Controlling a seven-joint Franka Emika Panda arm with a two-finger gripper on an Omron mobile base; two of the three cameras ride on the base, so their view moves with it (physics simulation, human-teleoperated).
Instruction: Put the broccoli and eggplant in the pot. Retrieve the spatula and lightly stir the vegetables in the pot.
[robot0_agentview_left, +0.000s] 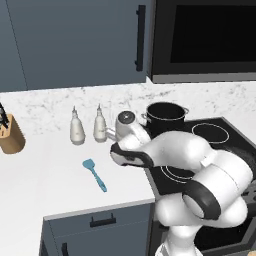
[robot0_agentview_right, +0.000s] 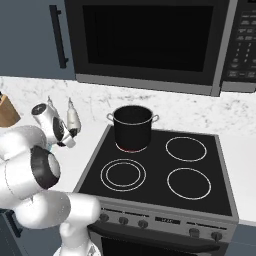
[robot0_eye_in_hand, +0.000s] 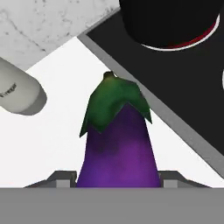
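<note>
While it sits low in the hand view, the shiny purple eggplant (robot0_eye_in_hand: 117, 151) with its green leafy cap points up toward the tall black pot (robot0_eye_in_hand: 170, 22) on the dark stove top (robot0_eye_in_hand: 188, 109). It lies between the two small grey fingertips (robot0_eye_in_hand: 59, 178) of the end effector (robot0_eye_in_hand: 117, 179), which is partly closed and squeezing it from both sides, over the white worktop (robot0_eye_in_hand: 52, 144). A light-blue spatula (robot0_agentview_left: 95, 174) lies flat on the worktop, well apart.
</note>
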